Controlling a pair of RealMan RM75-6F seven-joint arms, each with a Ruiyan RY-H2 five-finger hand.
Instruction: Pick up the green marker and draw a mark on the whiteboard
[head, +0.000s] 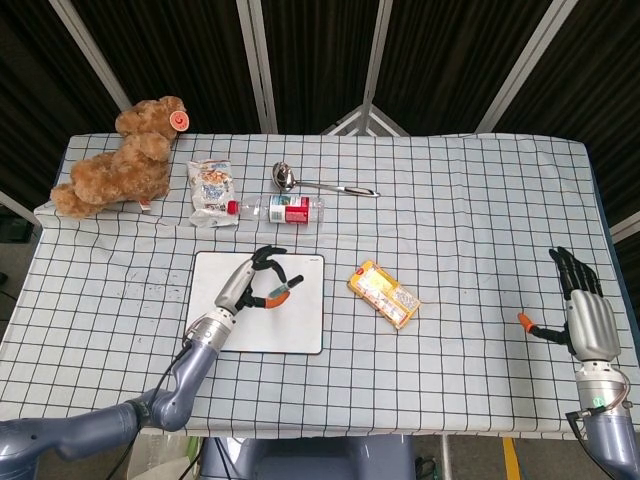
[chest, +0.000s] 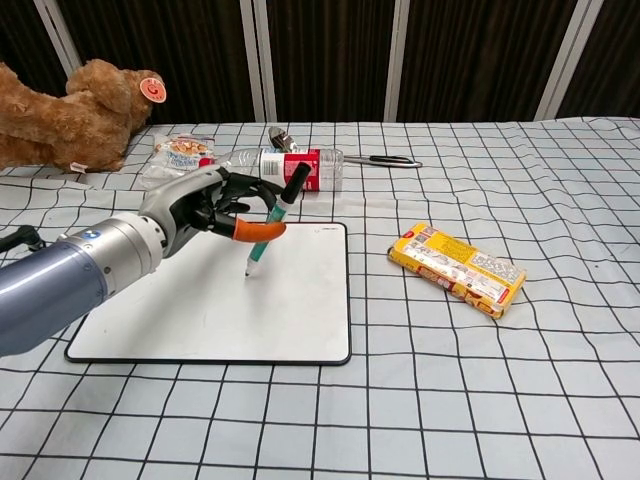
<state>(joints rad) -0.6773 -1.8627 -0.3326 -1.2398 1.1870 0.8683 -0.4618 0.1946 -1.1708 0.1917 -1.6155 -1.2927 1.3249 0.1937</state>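
My left hand (chest: 205, 210) (head: 252, 285) holds the green marker (chest: 272, 222) (head: 283, 291) between thumb and fingers, tilted, black cap end up. The marker's tip points down at the white whiteboard (chest: 170, 300) (head: 300, 325), close above or just touching its upper right part; I cannot tell which. No mark shows on the board. My right hand (head: 582, 310) rests open, fingers spread, near the table's right edge, far from the board; it shows only in the head view.
A yellow snack pack (chest: 456, 267) (head: 384, 294) lies right of the board. Behind the board lie a plastic bottle (chest: 285, 167), a metal ladle (head: 322, 184) and a snack bag (head: 211, 186). A brown teddy bear (head: 118, 159) sits at the far left corner.
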